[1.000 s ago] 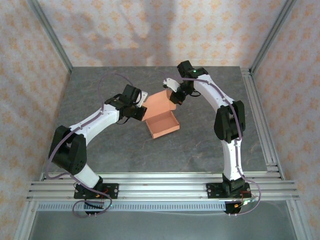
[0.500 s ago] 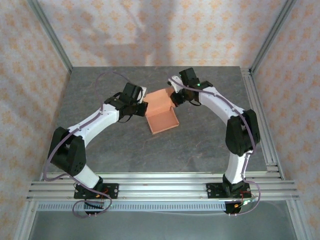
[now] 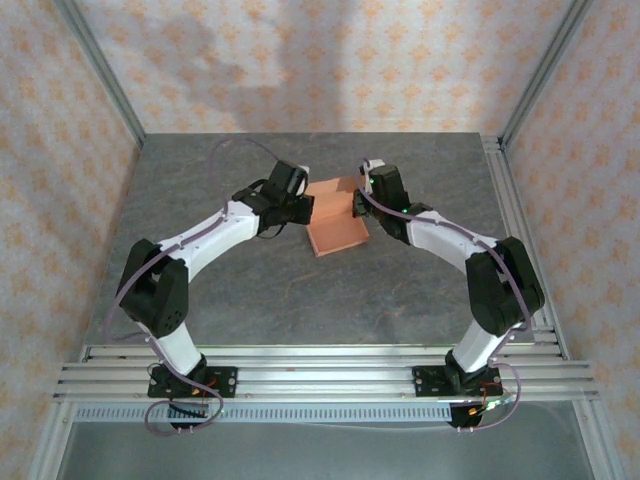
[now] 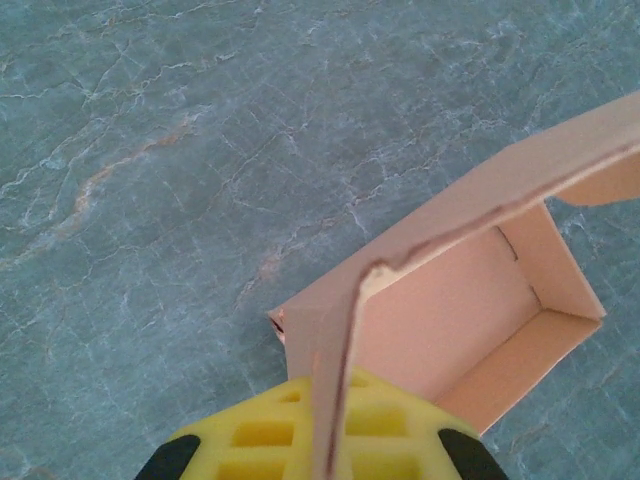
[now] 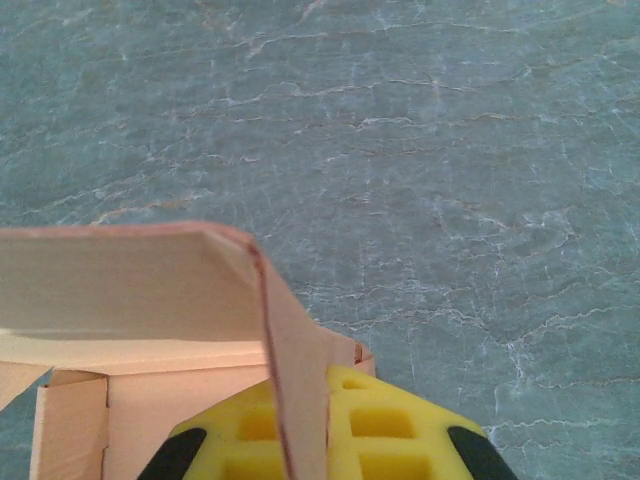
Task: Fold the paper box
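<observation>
The paper box point(image 3: 337, 230) sits centre-far on the table point(image 3: 220, 290), directly between the 2 grippers. The left gripper point(image 3: 300, 209) is clenched on its left lid flap and the right gripper point(image 3: 362, 206) on its right flap, both equally near.

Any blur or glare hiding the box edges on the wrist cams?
Left wrist: paper box edges crisp, no glare. Right wrist: same, slightly soft nearest the lens. Top external: even light, soft shadows on the back wall.
</observation>
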You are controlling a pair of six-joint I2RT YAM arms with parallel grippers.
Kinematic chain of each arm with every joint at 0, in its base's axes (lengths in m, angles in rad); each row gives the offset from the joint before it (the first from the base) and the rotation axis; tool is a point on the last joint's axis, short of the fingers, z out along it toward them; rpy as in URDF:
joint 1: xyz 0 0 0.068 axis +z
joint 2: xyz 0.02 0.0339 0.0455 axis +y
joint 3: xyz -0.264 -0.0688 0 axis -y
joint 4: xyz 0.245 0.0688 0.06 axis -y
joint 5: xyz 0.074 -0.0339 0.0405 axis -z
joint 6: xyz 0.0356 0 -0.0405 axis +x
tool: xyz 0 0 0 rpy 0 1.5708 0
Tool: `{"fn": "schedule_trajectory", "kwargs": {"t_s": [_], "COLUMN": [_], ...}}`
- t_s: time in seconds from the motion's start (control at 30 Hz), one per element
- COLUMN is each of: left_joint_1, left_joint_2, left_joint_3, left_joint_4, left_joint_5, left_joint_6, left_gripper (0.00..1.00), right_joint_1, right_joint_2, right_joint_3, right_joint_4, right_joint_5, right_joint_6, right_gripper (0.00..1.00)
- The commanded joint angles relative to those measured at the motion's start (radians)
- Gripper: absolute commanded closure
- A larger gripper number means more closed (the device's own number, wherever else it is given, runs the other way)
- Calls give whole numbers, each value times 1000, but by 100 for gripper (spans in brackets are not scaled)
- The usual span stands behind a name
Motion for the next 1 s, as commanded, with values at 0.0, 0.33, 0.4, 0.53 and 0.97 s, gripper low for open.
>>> {"fn": "schedule_trajectory", "kwargs": {"t_s": [0.0,0.33,0.4,0.53,0.97], "left_joint_1": [-9,-18,-25,-34,-82], "left_joint_2": [32,79,83,83,44], "left_joint_3": [35,41,37,21,-97], "left_joint_4": [9,59,71,98,215], "left_joint_5": [-33,-92,-104,-127,-182], "left_joint_6": [-90,-284,-300,-323,-333], "left_gripper": [100,100,100,100,100], "right_joint_1": [16,35,42,58,122], "right_joint_2": [-39,-43,-47,-57,-97], "right_joint_3": [-47,-180,-206,-269,-383], "right_joint_4": [228,389,425,501,611], "right_joint_5": [6,-2,2,3,113], "right_joint_6": [43,4,-13,-50,-13], "right_gripper": [100,100,100,100,100]}}
